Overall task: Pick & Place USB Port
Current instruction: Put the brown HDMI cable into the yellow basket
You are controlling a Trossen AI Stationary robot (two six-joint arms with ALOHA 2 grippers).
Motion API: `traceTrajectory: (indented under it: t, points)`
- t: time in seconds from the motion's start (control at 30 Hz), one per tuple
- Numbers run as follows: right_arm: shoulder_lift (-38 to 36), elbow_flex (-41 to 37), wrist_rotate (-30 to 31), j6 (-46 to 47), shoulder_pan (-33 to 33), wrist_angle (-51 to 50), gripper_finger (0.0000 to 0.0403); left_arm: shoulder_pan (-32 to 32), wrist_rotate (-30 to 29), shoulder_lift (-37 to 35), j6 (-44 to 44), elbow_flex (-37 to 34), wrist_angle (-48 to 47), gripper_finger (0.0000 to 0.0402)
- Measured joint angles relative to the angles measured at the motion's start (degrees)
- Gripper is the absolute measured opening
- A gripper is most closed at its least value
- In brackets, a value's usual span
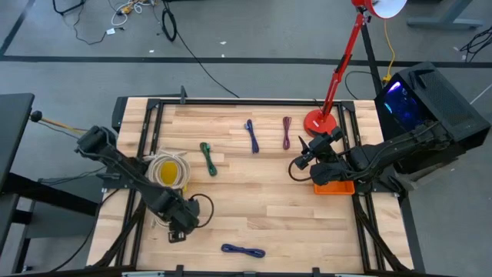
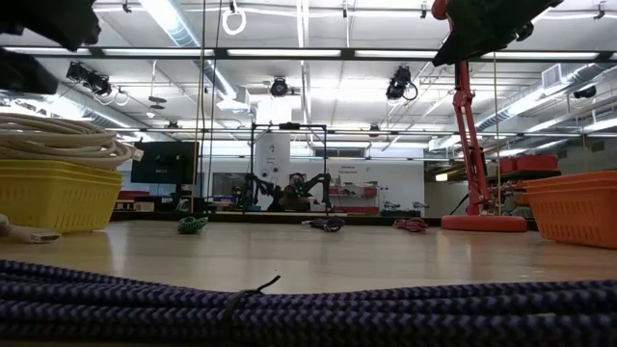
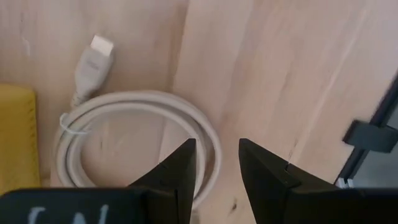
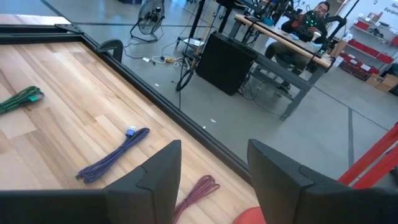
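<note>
A white USB cable [image 3: 134, 134] lies coiled on the wood beside the yellow basket [image 1: 171, 171], its plug [image 3: 99, 46] pointing away from the coil. My left gripper [image 3: 217, 165] is open and points down over the coil's edge near the table's near-left corner [image 1: 181, 227]. My right gripper [image 1: 300, 163] is open and held above the table beside the orange bin [image 1: 333, 187]. Its wrist view shows a blue cable [image 4: 115, 155] with a USB plug, a maroon cable [image 4: 196, 190] and a green one [image 4: 22, 98] lying flat.
More white cable is coiled in the yellow basket [image 2: 58, 193]. A dark blue cable [image 1: 243, 250] lies near the near edge. The red lamp base [image 1: 319, 121] stands at the far right. Open wood lies in the table's middle [image 1: 261, 192].
</note>
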Motion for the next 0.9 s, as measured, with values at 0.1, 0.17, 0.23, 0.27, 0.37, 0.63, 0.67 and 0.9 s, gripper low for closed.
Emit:
traceTrajectory:
  t: [0.1,0.17,0.23,0.27,0.37,0.63,0.67,0.9]
  points:
    - [0.0,0.0,0.0,-0.1,0.0,0.04,0.0185,-0.35,0.29,0.66,-3.45,0.0,0.03,0.0126]
    - [0.0,0.0,0.0,-0.17,0.0,0.04,0.0185,-0.63,0.5,0.87,-5.93,-0.02,0.1,0.0126]
    - [0.0,0.0,-0.03,-0.27,0.0,0.04,0.0185,-0.99,0.43,0.87,-8.66,-0.02,0.2,0.0126]
    - [0.0,0.0,-0.16,-0.46,0.0,0.01,0.0185,-1.27,0.4,0.87,-10.09,-0.02,0.33,0.0126]
    - [0.0,0.0,-0.86,-1.35,0.0,0.01,0.0185,-2.19,-0.14,0.87,-13.56,-0.02,0.79,0.0126]
    - [0.0,0.0,-0.9,-1.7,0.0,0.01,0.0185,-4.5,-1.23,3.62,-20.2,-0.07,0.23,0.0126]
    - [0.0,0.0,-0.9,-1.7,0.0,0.01,0.0185,-4.54,-1.23,4.37,-20.28,-0.07,0.35,0.0126]
    - [0.0,0.0,-0.9,-2.32,0.71,0.08,0.0185,-4.52,-1.31,8.06,-21.09,-0.09,0.49,0.0126]
